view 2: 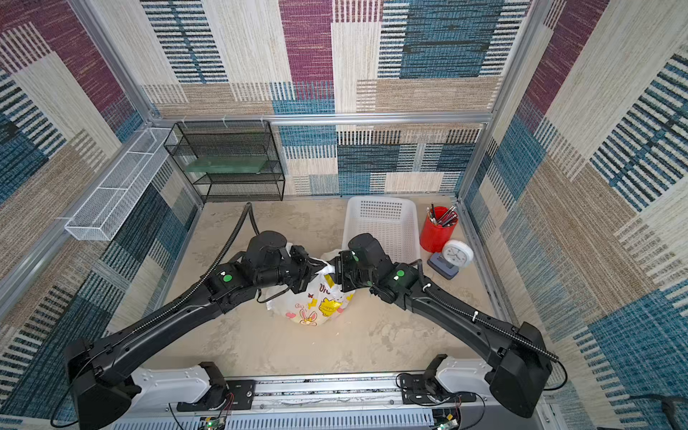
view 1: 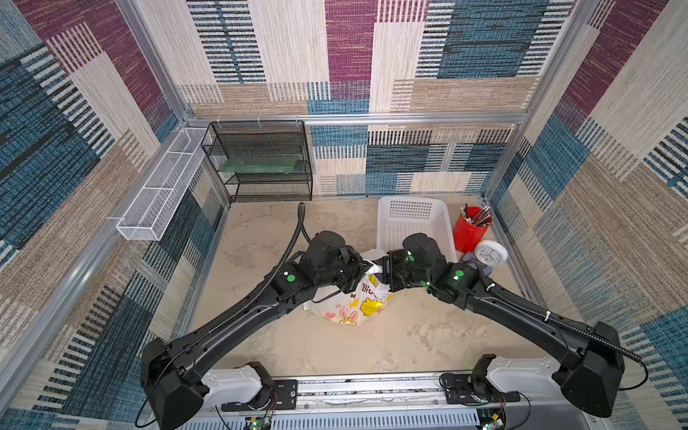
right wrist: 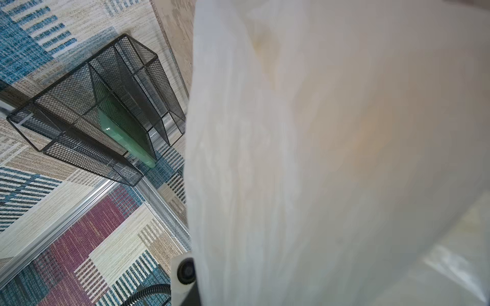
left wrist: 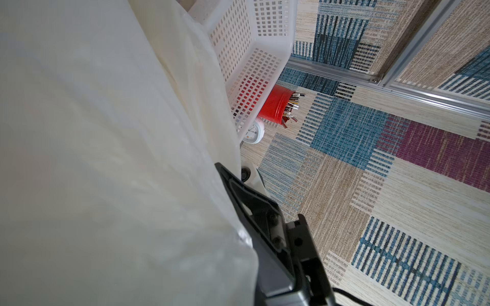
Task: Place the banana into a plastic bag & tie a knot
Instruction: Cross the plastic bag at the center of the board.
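The plastic bag [view 1: 353,305] [view 2: 316,305], white with yellow and pink cartoon prints, stands bulging on the sandy floor between both arms. My left gripper [view 1: 366,266] [view 2: 318,265] is shut on a white handle strip at the bag's top. One of its black fingers [left wrist: 254,209] lies against the bag's film [left wrist: 106,132]. My right gripper [view 1: 387,270] [view 2: 337,271] faces it, a short white strip [view 1: 378,265] stretched between them. The film [right wrist: 318,159] covers the right jaws. The banana is hidden inside the bag. The knot is hidden between the grippers.
A white perforated basket [view 1: 413,223] stands just behind the right gripper. A red pen cup [view 1: 471,229] and a small white clock [view 1: 491,255] are at its right. A black mesh rack [view 1: 260,160] sits at the back left, with a white wire tray [view 1: 160,186] on the left wall.
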Tool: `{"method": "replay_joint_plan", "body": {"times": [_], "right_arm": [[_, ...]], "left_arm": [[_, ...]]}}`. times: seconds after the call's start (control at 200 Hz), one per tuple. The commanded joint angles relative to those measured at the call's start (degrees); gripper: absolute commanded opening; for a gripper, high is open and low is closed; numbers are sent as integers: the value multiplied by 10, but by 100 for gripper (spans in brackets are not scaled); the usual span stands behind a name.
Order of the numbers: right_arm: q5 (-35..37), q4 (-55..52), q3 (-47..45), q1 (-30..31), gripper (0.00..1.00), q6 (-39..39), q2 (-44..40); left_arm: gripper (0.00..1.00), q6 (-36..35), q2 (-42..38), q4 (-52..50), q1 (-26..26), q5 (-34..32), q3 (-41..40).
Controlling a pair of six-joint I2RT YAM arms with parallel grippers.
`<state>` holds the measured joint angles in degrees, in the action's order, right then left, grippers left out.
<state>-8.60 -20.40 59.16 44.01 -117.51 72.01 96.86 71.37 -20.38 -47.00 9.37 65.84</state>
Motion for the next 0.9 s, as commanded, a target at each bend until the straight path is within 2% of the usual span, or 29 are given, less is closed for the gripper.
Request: {"method": "replay_joint_plan", "body": {"times": [0.0, 0.1, 0.24, 0.506, 0.731, 0.816, 0.826, 0.836, 0.841, 0.851, 0.861, 0.891], "right_arm": [[-13, 9, 8, -2, 12, -27, 8], [-18, 6, 14, -3, 0, -20, 15], [-8, -1, 25, -3, 0, 5, 18], [19, 5, 48, -9, 0, 103, 16], [29, 53, 39, -16, 0, 153, 12], [18, 60, 47, -13, 0, 159, 25], [16, 60, 48, -11, 0, 159, 27], [16, 61, 48, -10, 0, 159, 28], [16, 61, 48, -10, 0, 159, 29], [16, 62, 48, -8, 0, 158, 29], [15, 62, 48, -7, 0, 158, 30], [15, 67, 47, -3, 0, 156, 33]], "left_arm": [[0, -24, 5, 11, 0, 16, 8], [0, -40, 9, 8, 0, 25, 18], [0, -74, 12, -29, 1, 43, 50], [0, -175, 2, -220, 28, 113, 114], [0, -148, -40, -224, 55, 185, 61], [0, -139, -44, -218, 58, 182, 59], [3, -138, -44, -216, 58, 180, 58], [63, -136, -45, -216, 59, 179, 57], [79, -135, -45, -214, 59, 179, 56], [94, -132, -46, -213, 59, 176, 56], [100, -130, -47, -209, 60, 176, 55], [98, -121, -49, -196, 60, 174, 50]]}}
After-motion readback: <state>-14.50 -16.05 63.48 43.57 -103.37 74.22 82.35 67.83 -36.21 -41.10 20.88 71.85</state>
